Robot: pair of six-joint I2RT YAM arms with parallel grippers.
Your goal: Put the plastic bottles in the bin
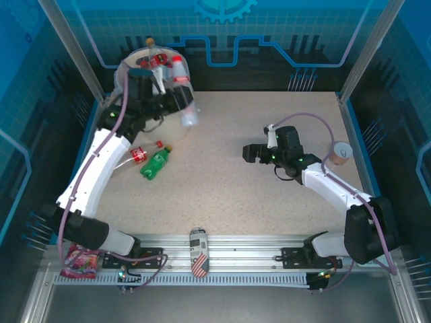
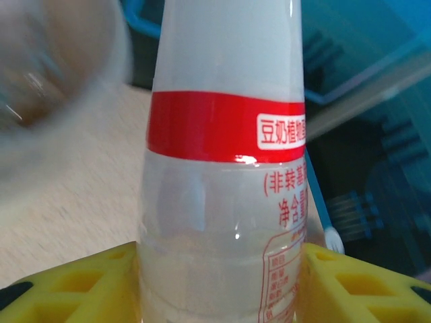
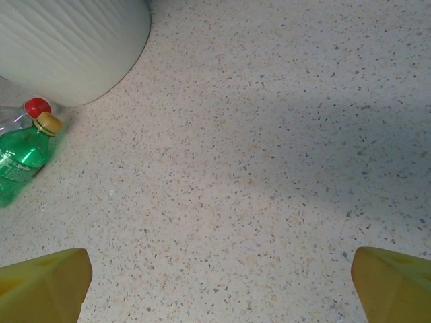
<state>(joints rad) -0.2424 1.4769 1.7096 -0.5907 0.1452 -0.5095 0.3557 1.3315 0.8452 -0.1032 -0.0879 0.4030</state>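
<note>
My left gripper (image 1: 174, 96) (image 2: 219, 276) is shut on a pale translucent plastic bottle (image 1: 186, 101) (image 2: 225, 168) with a red band, its yellow fingers (image 2: 67, 286) pressing both sides. It holds the bottle beside the bin (image 1: 128, 70), a round cream bucket at the far left that has red-labelled bottles (image 1: 159, 60) inside. On the table lie a red-capped clear bottle (image 1: 139, 155) and a green bottle (image 1: 155, 163) (image 3: 20, 161) with a yellow cap. My right gripper (image 1: 250, 153) (image 3: 219, 282) hangs open over bare table at mid-right. The bin wall (image 3: 74, 47) fills the upper left of the right wrist view.
A paper cup (image 1: 342, 153) stands near the right edge. A patterned can (image 1: 199, 252) lies on the front rail, and a pink packet (image 1: 81, 262) sits at the front left. Glass walls enclose the table.
</note>
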